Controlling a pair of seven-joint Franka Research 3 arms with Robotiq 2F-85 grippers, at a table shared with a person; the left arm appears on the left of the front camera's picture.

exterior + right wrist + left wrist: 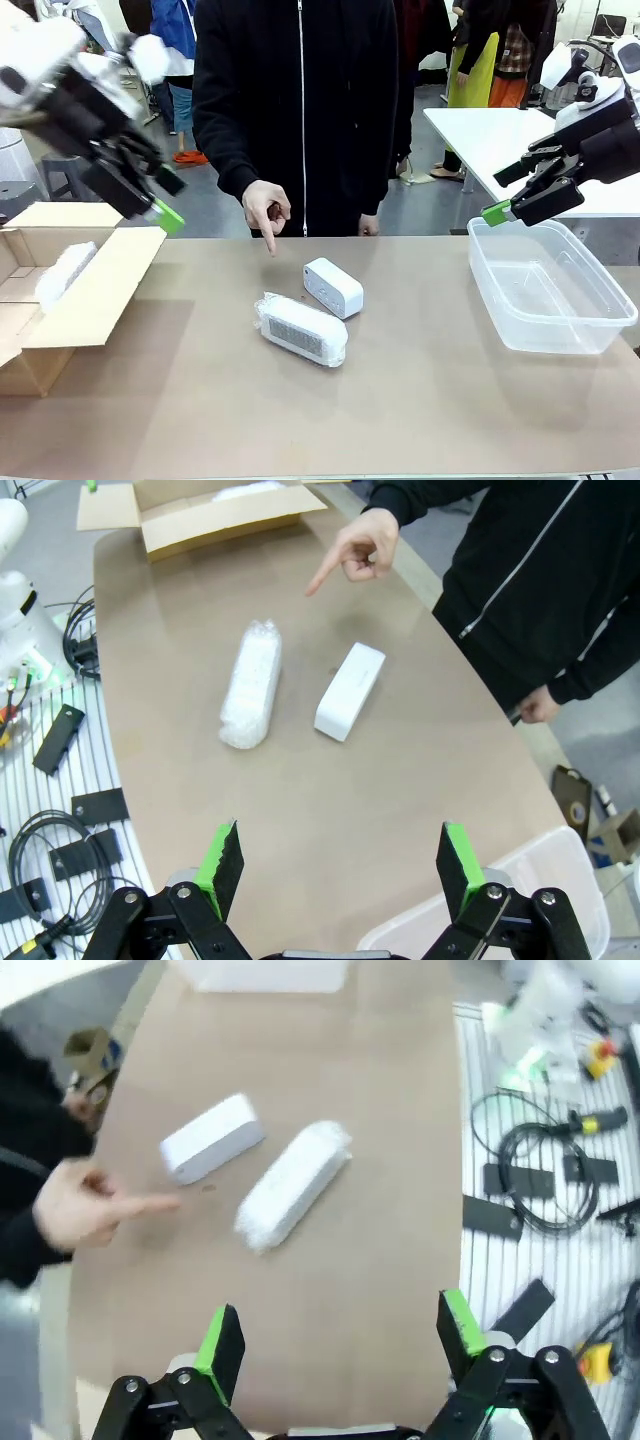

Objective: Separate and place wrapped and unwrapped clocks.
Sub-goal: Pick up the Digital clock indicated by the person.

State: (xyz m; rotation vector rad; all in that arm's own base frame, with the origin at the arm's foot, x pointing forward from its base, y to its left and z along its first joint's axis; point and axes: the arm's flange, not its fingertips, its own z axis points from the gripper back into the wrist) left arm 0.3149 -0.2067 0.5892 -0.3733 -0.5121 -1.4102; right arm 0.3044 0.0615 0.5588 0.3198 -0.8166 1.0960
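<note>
A bubble-wrapped clock point(300, 328) point(293, 1183) point(250, 683) lies mid-table with its grey face toward me. Just behind it rests the bare white unwrapped clock point(333, 287) point(212, 1138) point(350, 691). Another wrapped clock point(65, 275) point(245, 490) lies inside the cardboard box point(95, 300) point(215, 515) at the left. My left gripper point(168, 198) point(340, 1345) hangs open in the air above the box's right flap, holding nothing. My right gripper point(500, 194) point(340, 865) hovers open and empty above the near-left corner of the clear plastic bin point(550, 300) point(545, 875).
A person in a black jacket stands at the far side, one hand point(265, 212) point(85, 1205) point(355, 550) pointing down at the table near the unwrapped clock. The clear bin point(270, 972) holds nothing. Cables and tools lie beside the table's near edge.
</note>
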